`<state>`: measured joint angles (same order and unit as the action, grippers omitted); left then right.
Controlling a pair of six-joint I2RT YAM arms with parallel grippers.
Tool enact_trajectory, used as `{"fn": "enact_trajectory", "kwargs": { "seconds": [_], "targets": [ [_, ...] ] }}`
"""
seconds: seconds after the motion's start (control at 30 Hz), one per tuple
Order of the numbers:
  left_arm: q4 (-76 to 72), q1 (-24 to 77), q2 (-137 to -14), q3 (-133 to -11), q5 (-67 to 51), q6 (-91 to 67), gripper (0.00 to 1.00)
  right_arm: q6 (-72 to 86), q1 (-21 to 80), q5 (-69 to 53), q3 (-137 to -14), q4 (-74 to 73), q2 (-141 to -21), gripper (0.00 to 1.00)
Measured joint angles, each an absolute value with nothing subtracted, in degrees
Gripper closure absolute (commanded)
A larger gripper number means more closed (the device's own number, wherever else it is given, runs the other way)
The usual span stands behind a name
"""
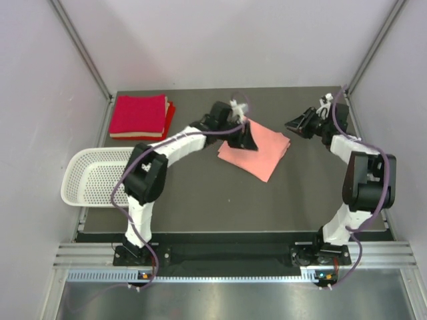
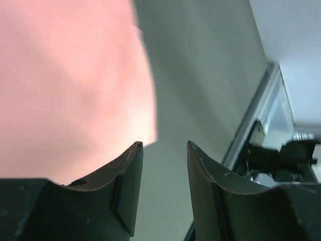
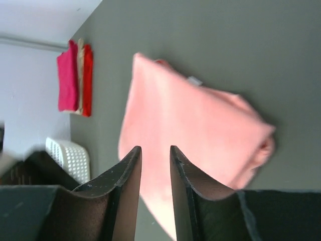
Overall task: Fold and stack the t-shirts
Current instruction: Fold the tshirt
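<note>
Salmon-pink t-shirt (image 1: 257,152) lay folded flat at frame centre on the dark table (image 1: 200,200), well apart from the stack of folded red t-shirts (image 1: 139,115) at upper left, with a white perforated basket (image 1: 93,175) at the left edge. Left gripper (image 2: 164,145) moved above the pink shirt's middle, jaws part open and empty, while right gripper (image 3: 154,149) hung to the shirt's right, jaws narrowly parted, also empty. Cloth looked light, soft and floppy, likely to unfold if lifted by one layer, so best pinched through all layers at an edge; small white tag (image 3: 194,80) showed no readable writing.
</note>
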<state>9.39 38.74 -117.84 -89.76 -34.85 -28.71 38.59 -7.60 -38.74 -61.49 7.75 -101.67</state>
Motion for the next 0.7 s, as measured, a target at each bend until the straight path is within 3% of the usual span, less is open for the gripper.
{"fn": "enact_trajectory", "kwargs": {
  "seconds": [0.27,0.4,0.7],
  "targets": [
    [10.9,20.64,-115.42,-83.26,-33.19,-26.24,0.55,39.31,3.01,-39.13,-53.84,11.16,-96.9,0.69],
    [12.38,21.12,-118.43,-81.95,-32.45,-26.26,0.56,39.18,3.9,-39.27,-46.06,13.74,-98.91,0.69],
    [15.53,22.46,-121.01,-82.0,-30.61,-26.72,0.56,35.0,2.02,-41.85,-45.15,14.0,-103.15,0.67]
  ]
}}
